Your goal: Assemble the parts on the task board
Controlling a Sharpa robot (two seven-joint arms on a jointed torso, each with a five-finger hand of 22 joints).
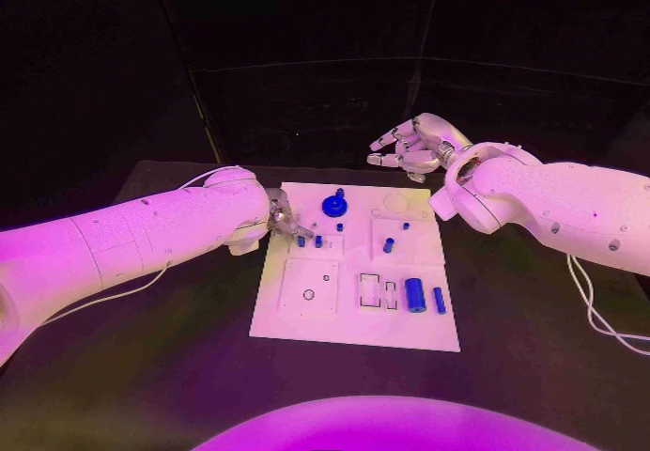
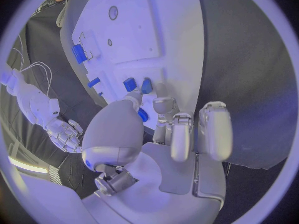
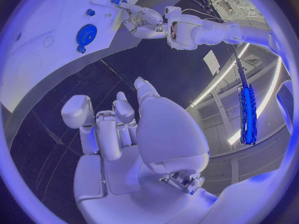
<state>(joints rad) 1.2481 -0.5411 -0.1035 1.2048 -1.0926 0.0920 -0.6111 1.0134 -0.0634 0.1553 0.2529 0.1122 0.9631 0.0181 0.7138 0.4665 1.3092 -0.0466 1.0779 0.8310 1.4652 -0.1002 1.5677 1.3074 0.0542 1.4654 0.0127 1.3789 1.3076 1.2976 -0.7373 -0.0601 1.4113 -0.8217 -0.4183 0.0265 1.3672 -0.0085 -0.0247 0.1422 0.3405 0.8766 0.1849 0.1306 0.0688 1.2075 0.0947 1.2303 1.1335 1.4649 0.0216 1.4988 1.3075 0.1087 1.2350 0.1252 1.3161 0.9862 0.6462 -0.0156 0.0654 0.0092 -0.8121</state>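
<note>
A white task board (image 1: 309,324) is lying in the middle of a black table (image 1: 149,376). Along the board's near half, a large blue cylinder (image 1: 414,295) and a thinner blue pin (image 1: 439,300) are lying side by side near the right edge, just beside two rectangular cut-outs.

Farther up, the left hand (image 1: 282,218) is reaching in over the board's left edge. Its fingertips (image 2: 163,105) are hovering above the board right beside two small blue pegs (image 1: 309,241); whether they are pinching a part cannot be told, since the fingers are covering the spot. Another blue peg (image 1: 389,245) is standing to the right of these, near the board's middle.

At the far end of the board, a blue gear (image 1: 333,205) is sitting on its post.

Beyond the board's far right corner, the right hand (image 1: 413,144) is hovering above the table with its fingers loosely spread and nothing in them.
</note>
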